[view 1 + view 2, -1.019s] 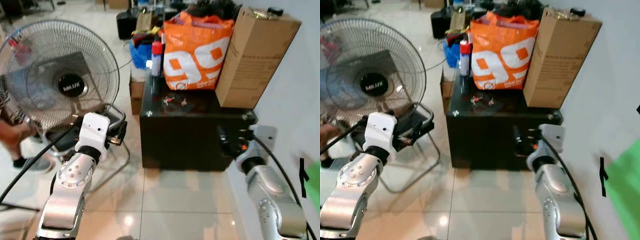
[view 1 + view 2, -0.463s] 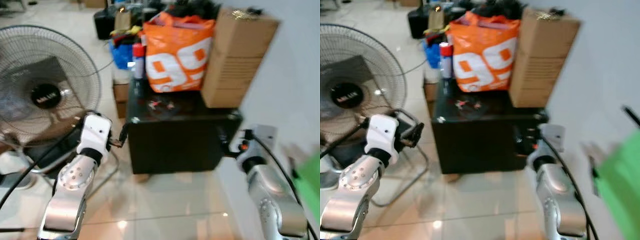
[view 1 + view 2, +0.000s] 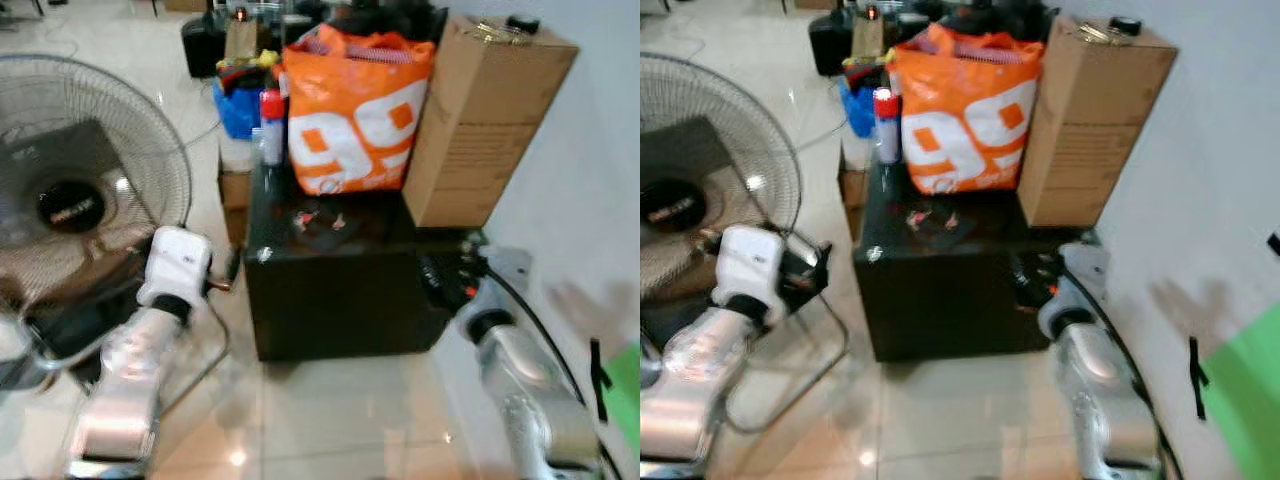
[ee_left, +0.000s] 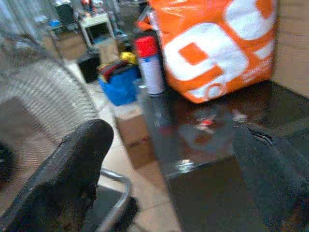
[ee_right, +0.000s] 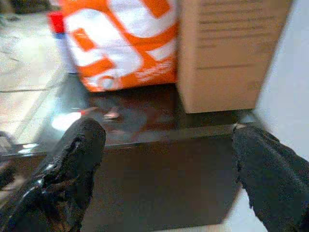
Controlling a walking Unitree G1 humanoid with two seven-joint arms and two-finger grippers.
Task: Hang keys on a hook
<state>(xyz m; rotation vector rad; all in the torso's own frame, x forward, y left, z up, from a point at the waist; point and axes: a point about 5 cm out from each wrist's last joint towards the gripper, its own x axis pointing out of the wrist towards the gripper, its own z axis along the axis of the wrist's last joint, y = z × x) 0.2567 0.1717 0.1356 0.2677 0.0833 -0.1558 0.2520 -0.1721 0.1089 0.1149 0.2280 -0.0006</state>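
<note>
Keys (image 3: 318, 218) lie on the black table (image 3: 340, 290), ahead of both hands; the left hand (image 3: 228, 268) and right hand (image 3: 447, 278) are spread wide and empty. Blur risks a misjudged reach, pushing keys under the orange bag (image 3: 357, 110)

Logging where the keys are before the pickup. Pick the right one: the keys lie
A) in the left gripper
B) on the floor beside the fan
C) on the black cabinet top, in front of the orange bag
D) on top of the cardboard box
C: the keys lie on the glossy top of the black cabinet, just in front of the orange bag, with both grippers open and empty.
</note>
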